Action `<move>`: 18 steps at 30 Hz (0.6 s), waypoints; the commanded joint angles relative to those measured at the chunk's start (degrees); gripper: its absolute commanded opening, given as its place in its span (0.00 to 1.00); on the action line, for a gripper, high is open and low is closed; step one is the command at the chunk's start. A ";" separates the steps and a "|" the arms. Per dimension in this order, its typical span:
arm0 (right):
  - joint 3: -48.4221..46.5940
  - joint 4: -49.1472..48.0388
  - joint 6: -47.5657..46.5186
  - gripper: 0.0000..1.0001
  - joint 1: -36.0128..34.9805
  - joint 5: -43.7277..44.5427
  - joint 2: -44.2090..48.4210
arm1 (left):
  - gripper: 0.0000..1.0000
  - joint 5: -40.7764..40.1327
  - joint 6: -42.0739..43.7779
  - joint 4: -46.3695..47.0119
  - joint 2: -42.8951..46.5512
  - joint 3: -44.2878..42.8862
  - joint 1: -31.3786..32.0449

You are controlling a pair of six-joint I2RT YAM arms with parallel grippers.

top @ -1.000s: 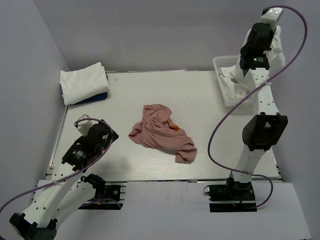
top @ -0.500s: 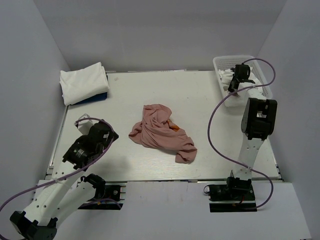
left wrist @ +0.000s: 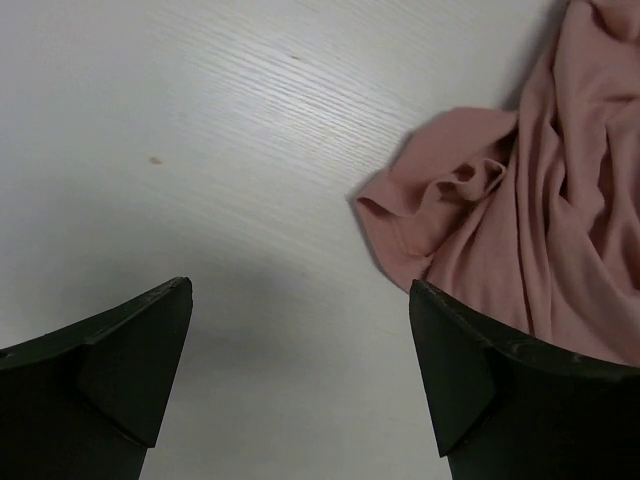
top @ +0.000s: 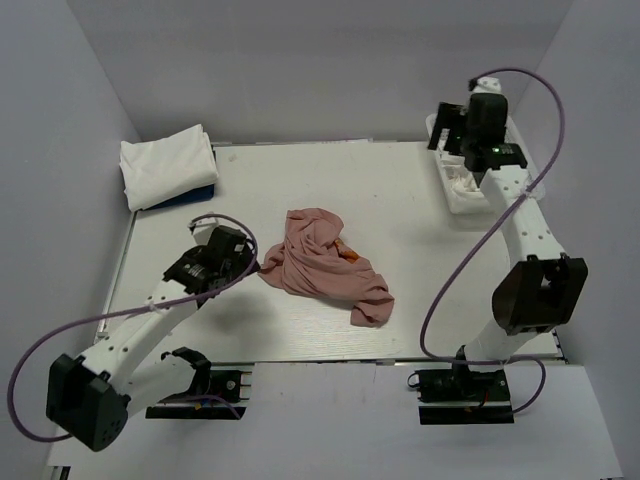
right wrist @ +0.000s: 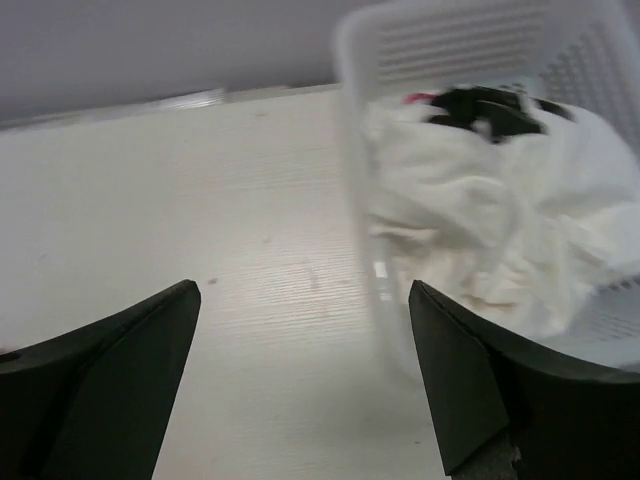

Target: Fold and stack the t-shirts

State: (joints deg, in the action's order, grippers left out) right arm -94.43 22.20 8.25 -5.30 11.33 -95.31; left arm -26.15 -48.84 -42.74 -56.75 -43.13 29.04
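A dusty-pink t-shirt lies crumpled in the middle of the table. My left gripper hovers low at its left edge, open and empty. In the left wrist view the left gripper is over bare table, with the pink t-shirt just beyond the right finger. A folded white t-shirt rests on a blue one at the back left. My right gripper is open and empty over the table, beside the basket's left wall. A crumpled white t-shirt with a dark print lies in the basket.
The white mesh basket stands at the back right corner, with my right arm reaching over it. Its rim rises just ahead of the right fingers. Grey walls close in the table at the back and sides.
The left arm has swung right, up to the pink t-shirt's edge. The right arm has moved about over the basket and its jaws have gone from nearly shut to wide open.
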 commanded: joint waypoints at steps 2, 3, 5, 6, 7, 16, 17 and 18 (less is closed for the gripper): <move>5.39 2.24 -3.94 0.90 -10.24 -14.54 -0.75 | 0.99 13.04 13.39 16.59 -5.38 1.03 -0.12; 7.84 1.80 -4.47 0.90 -11.74 -15.63 -1.19 | 0.99 14.36 14.64 18.64 -6.00 1.82 -0.12; 9.87 -0.39 -2.90 0.90 -16.92 -16.51 -3.03 | 0.99 14.99 16.84 21.29 -8.54 3.14 -0.82; 10.58 -0.57 -2.11 0.90 -17.98 -16.95 -3.65 | 0.99 14.99 17.63 21.90 -9.51 3.14 -0.82; 11.02 -2.14 -1.23 0.90 -21.21 -19.05 -5.05 | 0.99 15.77 18.42 22.43 -10.39 3.14 -0.82; 12.96 -4.79 3.17 0.90 -27.13 -24.34 -14.11 | 0.99 16.84 21.24 29.12 -25.39 2.10 -0.82; 12.87 -5.40 3.87 0.90 -27.91 -24.51 -14.73 | 0.99 16.84 21.24 29.64 -26.99 1.57 -0.82; 13.04 -6.19 4.66 0.90 -28.27 -24.26 -15.17 | 0.99 16.14 20.72 29.65 -28.49 0.95 -0.82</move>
State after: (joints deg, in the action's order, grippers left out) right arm -80.75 20.27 10.41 -32.64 -10.81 -110.48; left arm -10.17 -28.99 -15.86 -82.41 -40.14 28.56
